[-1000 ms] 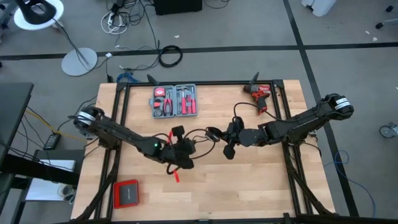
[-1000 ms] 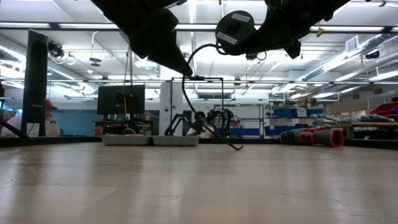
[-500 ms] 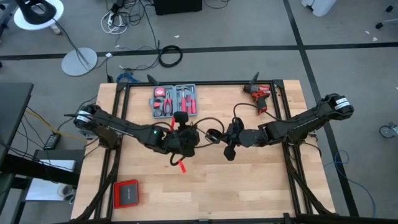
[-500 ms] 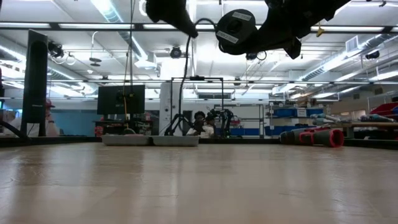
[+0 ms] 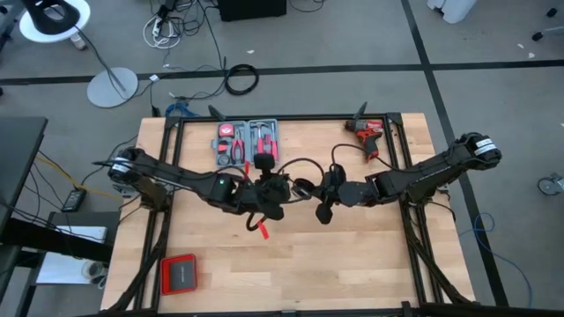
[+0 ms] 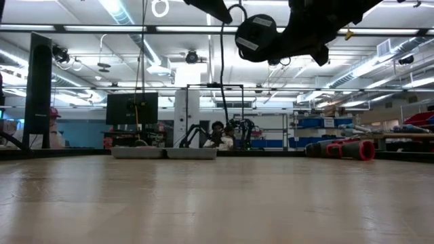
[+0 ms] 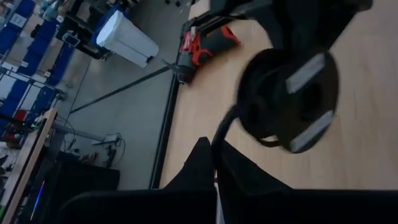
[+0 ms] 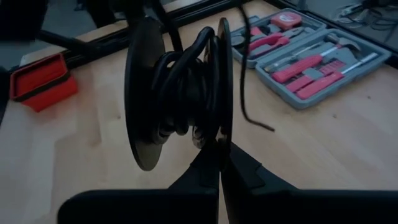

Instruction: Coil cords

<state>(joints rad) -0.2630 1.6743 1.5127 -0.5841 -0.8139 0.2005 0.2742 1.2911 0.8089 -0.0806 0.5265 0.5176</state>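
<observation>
High view: both arms reach in high over the wooden desk (image 5: 352,255) and meet near its centre. The left gripper (image 5: 271,187) is clenched on the thin black cable (image 5: 295,164), which arcs up from it and over toward the right arm. The left arm stretches from its base at the desk's left edge, forearm nearly level, wrist twisted, red tabs showing under it. The right gripper (image 5: 328,195) is clenched on a black spool (image 5: 324,201); the right arm runs in from the right edge, elbow slightly bent. A grey tool case (image 5: 248,142) lies open behind the left gripper, a red drill (image 5: 367,134) sits toward the back right, and a red box (image 5: 179,274) lies at the front left.

Low view: both grippers hang high above the desk (image 6: 217,203), well clear of its surface. The spool (image 6: 256,38) shows as a round black disc with a label. The cable (image 6: 223,61) hangs down from the left gripper, beside the spool, off the desk.

Left wrist view: the left gripper (image 7: 214,163) has its dark fingers pinched together on the cable (image 7: 227,121), which runs straight to the spool (image 7: 289,99) just ahead. The drill (image 7: 208,42) lies farther off on the desk.

Right wrist view: the right gripper (image 8: 221,155) is pinched on the rim of the spool (image 8: 177,93), held on edge, with the cable (image 8: 183,84) wound in several turns between its two discs. A loose length trails toward the tool case (image 8: 311,59). The red box (image 8: 40,81) sits beyond.
</observation>
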